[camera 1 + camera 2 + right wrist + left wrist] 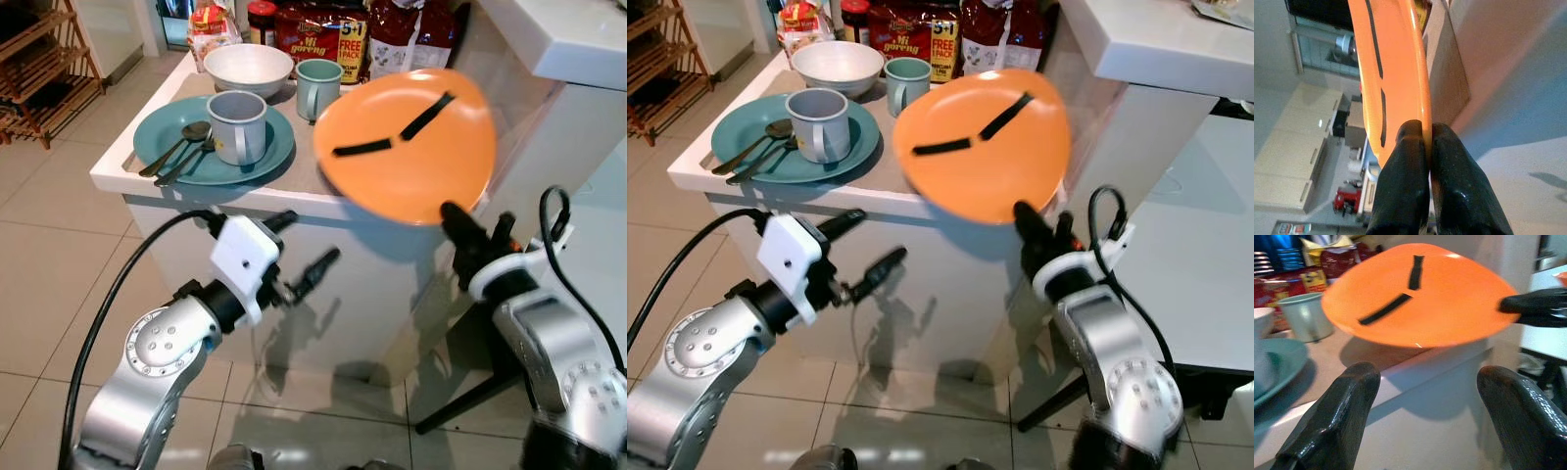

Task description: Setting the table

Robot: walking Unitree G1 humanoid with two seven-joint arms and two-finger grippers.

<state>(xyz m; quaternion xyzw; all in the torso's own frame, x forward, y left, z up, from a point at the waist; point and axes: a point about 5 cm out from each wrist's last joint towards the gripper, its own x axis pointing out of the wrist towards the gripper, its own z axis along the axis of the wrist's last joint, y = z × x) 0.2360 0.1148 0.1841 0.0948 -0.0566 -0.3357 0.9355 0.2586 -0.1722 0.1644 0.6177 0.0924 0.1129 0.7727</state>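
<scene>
An orange plate [407,145] with two black strips on its upper face is held tilted over the right end of the white counter [118,171]. My right gripper [453,217] is shut on its near rim, the fingers [1410,161] pinching the plate's edge [1400,73]. My left gripper [304,250] is open in front of the counter's face, below the teal plate [186,157]; its fingers [1337,416] point at the orange plate [1415,293]. The teal plate carries a grey mug [238,125] and spoons [181,147]. A white bowl [247,69] and a second mug [317,88] stand behind.
Food packets [323,34] and jars line the back of the counter. A white worktop [1156,44] rises to the right, with a black stand leg [470,401] below. A wooden rack [39,69] stands far left on the tiled floor [49,294].
</scene>
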